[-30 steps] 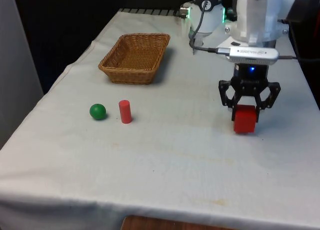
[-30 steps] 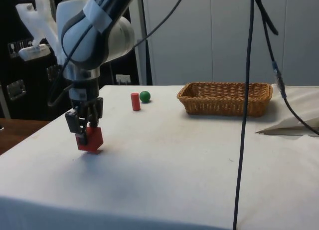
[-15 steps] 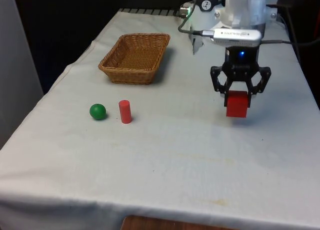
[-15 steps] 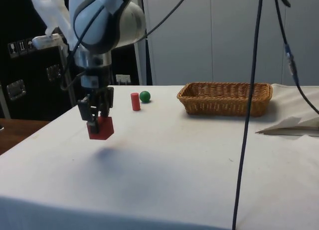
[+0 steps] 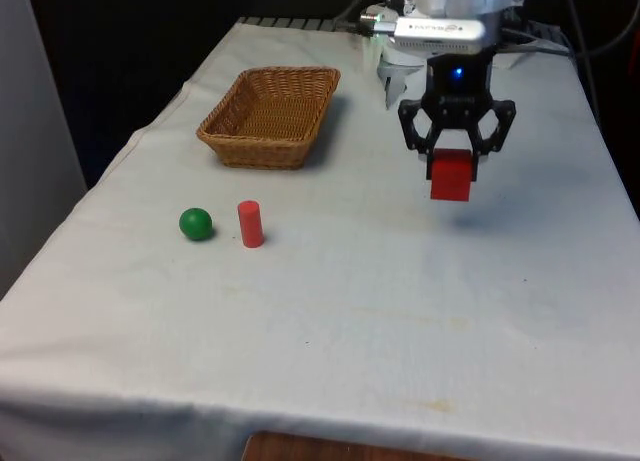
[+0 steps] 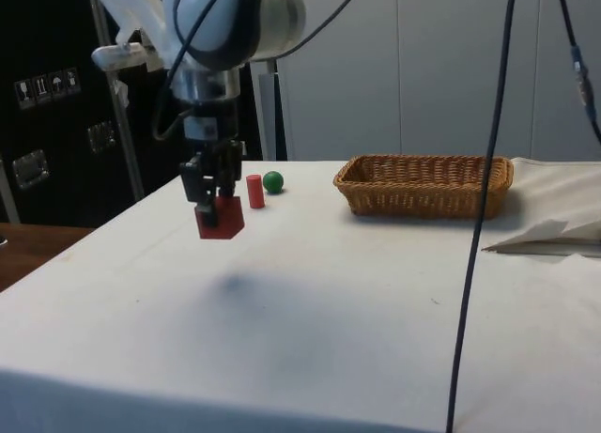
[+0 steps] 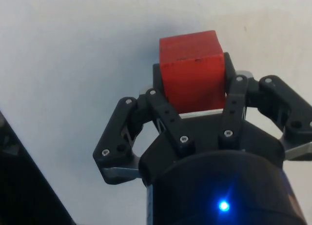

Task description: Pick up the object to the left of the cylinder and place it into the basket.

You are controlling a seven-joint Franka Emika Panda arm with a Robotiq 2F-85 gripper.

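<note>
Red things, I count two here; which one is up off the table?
The red block, held in the gripper with its shadow on the cloth beneath. The red cylinder stands upright on the table beside the green ball.

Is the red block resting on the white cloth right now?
No, the red wooden block hangs clamped in the black claw above the white cloth, its shadow below.

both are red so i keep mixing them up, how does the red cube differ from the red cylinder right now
The red cube is a square-edged block; the red cylinder is a round, slim post. The cube is clamped in the gripper and hangs above the cloth, casting a shadow below it in the side view, while the cylinder stands upright on the table beside the green ball. The cube looks bulkier, the cylinder narrower. Both are plain red.
</note>
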